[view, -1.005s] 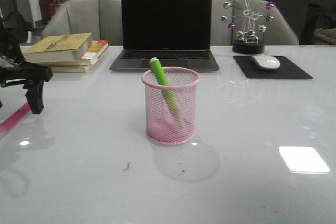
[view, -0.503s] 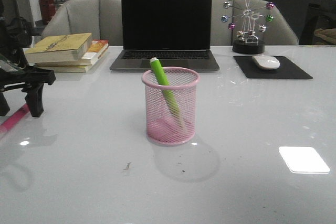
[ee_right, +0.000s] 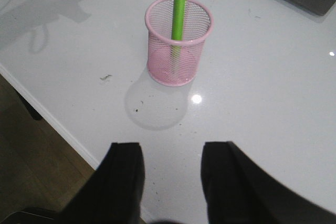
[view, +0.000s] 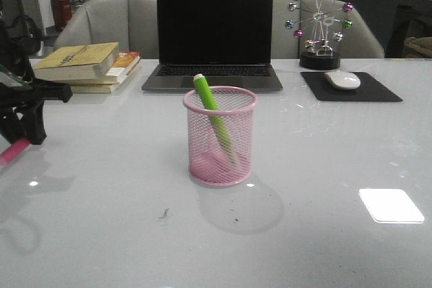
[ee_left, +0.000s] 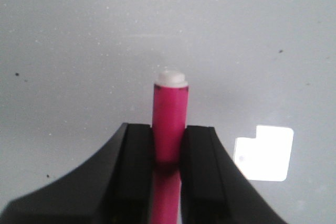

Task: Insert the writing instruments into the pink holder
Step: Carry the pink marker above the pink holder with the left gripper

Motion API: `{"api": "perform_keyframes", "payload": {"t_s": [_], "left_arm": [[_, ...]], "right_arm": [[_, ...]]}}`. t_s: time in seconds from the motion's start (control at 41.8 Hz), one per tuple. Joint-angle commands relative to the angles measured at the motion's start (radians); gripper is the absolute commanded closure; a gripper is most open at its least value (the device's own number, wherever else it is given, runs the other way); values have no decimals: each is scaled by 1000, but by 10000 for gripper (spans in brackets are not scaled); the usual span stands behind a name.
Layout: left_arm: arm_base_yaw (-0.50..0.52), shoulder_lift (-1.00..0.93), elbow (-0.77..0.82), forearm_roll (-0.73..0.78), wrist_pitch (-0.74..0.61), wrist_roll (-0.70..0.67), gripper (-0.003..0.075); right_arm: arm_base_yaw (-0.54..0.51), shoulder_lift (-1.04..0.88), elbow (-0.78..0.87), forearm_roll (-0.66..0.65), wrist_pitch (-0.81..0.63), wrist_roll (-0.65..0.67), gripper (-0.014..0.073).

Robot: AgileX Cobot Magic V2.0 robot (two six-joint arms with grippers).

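The pink holder [view: 219,146] [ee_right: 178,51] stands upright mid-table. A lime green marker [view: 206,92] [ee_right: 179,11] leans inside it, white end up, above the rim. The magenta marker [view: 9,153] [ee_left: 169,109] lies at the far left of the table. My left gripper [view: 23,129] [ee_left: 169,132] is shut on it, both black fingers pressed against its barrel, its white end sticking out past the tips. My right gripper [ee_right: 170,150] is open and holds nothing, over the table's front part, well short of the holder. It does not show in the front view.
A laptop [view: 214,32] stands open behind the holder. Stacked books [view: 84,65] lie at the back left. A mouse [view: 342,79] on a dark pad [view: 374,92] and a ball ornament [view: 318,25] are at the back right. The table edge [ee_right: 52,124] runs close to my right gripper.
My left gripper has barely moved at the magenta marker, but its fingers have come together on the barrel. The holder and green marker have not moved.
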Motion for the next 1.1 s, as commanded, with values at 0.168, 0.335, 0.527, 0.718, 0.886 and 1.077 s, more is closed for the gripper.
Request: {"api": "perform_keyframes", "payload": {"t_s": [0.168, 0.335, 0.527, 0.718, 0.886, 1.077], "left_arm": [[-76, -394, 243, -273, -388, 228, 628], [-224, -633, 481, -370, -809, 253, 628], [-486, -738, 662, -392, -1321, 251, 628], [-704, -646, 679, -353, -1579, 251, 628], [-789, -503, 626, -295, -1680, 244, 628], [-805, -345, 526, -295, -1680, 243, 628]], "right_arm": [[0, -2, -30, -12, -68, -11, 199], [0, -2, -30, -12, -68, -11, 199], [0, -2, -30, -12, -68, -11, 199], [0, -2, -30, -12, -68, -11, 199], [0, -2, -30, -12, -68, -11, 199], [0, -2, -30, -12, -68, -11, 199]]}}
